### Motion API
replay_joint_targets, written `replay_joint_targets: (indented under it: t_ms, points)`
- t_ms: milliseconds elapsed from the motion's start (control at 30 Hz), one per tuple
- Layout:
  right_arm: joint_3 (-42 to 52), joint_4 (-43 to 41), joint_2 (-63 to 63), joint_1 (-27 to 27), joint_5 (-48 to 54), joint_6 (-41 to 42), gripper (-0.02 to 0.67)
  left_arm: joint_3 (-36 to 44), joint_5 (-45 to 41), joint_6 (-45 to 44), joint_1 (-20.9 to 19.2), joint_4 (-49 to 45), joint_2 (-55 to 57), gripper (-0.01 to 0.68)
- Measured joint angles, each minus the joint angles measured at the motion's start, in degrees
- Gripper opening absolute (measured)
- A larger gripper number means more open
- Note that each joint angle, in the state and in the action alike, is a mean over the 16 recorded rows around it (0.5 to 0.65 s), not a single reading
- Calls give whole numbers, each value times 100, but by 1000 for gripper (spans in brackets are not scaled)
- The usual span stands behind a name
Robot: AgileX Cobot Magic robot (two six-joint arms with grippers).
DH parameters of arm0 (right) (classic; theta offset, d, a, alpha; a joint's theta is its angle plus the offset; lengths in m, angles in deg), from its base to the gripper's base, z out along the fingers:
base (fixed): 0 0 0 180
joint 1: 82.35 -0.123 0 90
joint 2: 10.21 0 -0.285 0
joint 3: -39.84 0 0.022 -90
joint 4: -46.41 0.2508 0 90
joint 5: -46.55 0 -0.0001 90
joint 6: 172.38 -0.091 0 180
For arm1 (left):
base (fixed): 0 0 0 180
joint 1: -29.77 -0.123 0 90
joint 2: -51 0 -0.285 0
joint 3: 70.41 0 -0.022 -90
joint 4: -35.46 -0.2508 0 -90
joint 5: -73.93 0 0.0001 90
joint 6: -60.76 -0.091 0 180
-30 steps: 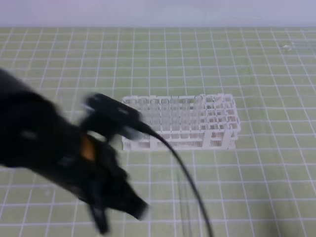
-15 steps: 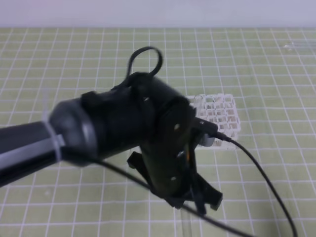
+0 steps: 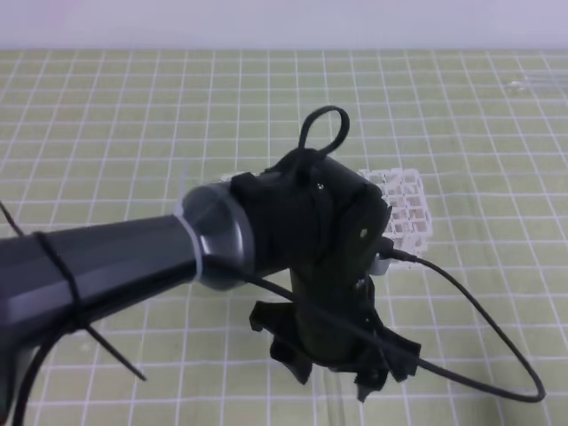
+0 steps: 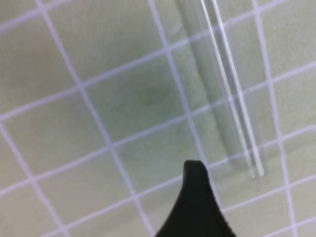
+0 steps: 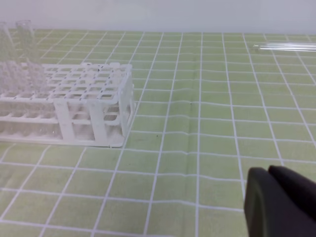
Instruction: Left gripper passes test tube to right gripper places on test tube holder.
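Overhead and wrist views of a green, white-gridded cutting mat [image 3: 497, 106] during the pick-up phase of a tube handover.

Change over the last second: the left gripper [image 3: 342, 359], black on a thick dark-grey arm with a silver collar, has swung in from the left side of the mat to the middle of its near edge, and its jaws, shut a second ago, now stand spread wide, one black fingertip [image 4: 196, 195] showing in the left wrist view. Nothing is held between them. The slim clear test tube [image 4: 232, 103] lies flat on the mat just beside that fingertip, not touching it; in the overhead view its end [image 3: 337, 410] shows at the near edge below the gripper. The opening reads as preparation for the grasp, so the handover and the placing are judged to be wholly ahead.

The right gripper [image 5: 281, 200], plain matte black jaws, hovers low over the mat's right side with its jaws closed and empty, well apart from the tube.

Container: the white plastic lattice test tube holder [image 5: 74, 98] stands near the centre of the mat, largely hidden behind the left arm overhead [image 3: 404, 209]. Clear tubes [image 5: 22, 54] stand upright in its cells at the end away from the right gripper; the cells of the nearer end are empty. Other clear tubes [image 5: 286, 47] lie loose near the far right corner.
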Motion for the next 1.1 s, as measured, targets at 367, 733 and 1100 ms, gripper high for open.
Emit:
replay_joint_targets:
  t_ms: [367,733,1100]
  points:
    - [0,0,0,0,0,0,-17,-3,279,727,91,136,426,471]
    - [0,0,0,0,0,0,-17,43,304,1148,266,31,615,450]
    - [0,0,0,0,0,3,-17,301,555,1348,280,16,638,420]
